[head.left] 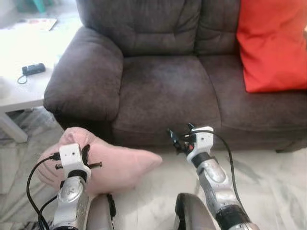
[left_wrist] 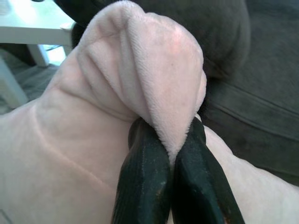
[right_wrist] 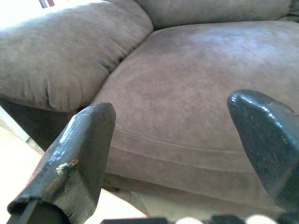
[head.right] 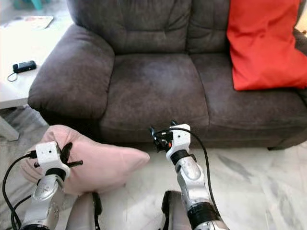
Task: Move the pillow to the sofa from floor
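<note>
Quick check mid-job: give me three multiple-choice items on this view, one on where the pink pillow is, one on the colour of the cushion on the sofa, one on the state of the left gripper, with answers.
1. Where does the pink pillow lie?
A. On the sofa seat
B. On the floor by the sofa's armrest
C. On the white table

2. What colour is the cushion on the sofa?
A. Red
B. Blue
C. Green

3. What is the left gripper doing?
A. Hanging open above the floor
B. Shut on a fold of the pink pillow
C. Holding the black gadget

Answers: 1 B, the pillow rests on the floor below the armrest. 2 A, it is bright red against the dark sofa. 3 B, the left wrist view shows both fingers pinching the pink fabric, while the right gripper stands open before the seat.
</note>
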`<state>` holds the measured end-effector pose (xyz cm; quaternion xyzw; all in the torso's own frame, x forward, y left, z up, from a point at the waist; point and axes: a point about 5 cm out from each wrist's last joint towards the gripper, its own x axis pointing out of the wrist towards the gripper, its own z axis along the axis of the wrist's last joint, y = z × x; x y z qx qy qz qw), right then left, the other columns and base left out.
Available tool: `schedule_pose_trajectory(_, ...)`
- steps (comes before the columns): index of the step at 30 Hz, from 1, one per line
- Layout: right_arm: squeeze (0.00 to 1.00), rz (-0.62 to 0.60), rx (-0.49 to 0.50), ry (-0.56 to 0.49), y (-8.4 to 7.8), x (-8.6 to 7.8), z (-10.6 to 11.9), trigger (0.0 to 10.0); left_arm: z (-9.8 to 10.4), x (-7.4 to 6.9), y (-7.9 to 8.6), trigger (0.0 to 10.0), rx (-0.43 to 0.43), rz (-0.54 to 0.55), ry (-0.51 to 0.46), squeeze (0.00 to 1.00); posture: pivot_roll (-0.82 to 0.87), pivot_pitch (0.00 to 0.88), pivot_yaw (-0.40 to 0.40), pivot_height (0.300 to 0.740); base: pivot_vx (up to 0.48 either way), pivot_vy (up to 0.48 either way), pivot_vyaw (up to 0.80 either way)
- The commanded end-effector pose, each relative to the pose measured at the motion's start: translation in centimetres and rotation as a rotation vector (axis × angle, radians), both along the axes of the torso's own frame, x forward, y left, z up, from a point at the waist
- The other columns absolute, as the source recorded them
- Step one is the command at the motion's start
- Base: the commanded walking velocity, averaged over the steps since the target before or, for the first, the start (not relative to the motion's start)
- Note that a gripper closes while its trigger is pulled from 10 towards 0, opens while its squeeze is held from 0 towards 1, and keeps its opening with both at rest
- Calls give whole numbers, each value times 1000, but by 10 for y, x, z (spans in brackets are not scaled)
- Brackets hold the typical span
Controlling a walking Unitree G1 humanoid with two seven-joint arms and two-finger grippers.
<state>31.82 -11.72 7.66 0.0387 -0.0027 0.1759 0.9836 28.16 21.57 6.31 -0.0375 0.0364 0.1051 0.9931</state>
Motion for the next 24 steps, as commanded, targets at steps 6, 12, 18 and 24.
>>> schedule_pose_trajectory(6, 0, 0, -1, 0, 0, 0, 0, 10000, 24, 7, 2, 10000, 34, -11, -102, 0, 81, 92, -40, 701, 0, 0, 0)
schedule_pose_trajectory(12, 0, 4, 1, -1, 2, 1, 0, 10000, 32, 8, 1, 10000, 43, -21, -127, 0, 83, 89, -39, 736, 0, 0, 0)
schedule_pose_trajectory(18, 0, 5, 4, -1, 2, 1, 0, 10000, 57, 11, -5, 10000, 71, -63, -202, 0, 85, 85, -38, 740, 0, 0, 0)
schedule_pose_trajectory(24, 0, 8, 5, 3, 3, 1, -1, 10000, 84, 13, -7, 10000, 97, -87, -278, 0, 92, 81, -39, 740, 0, 0, 0)
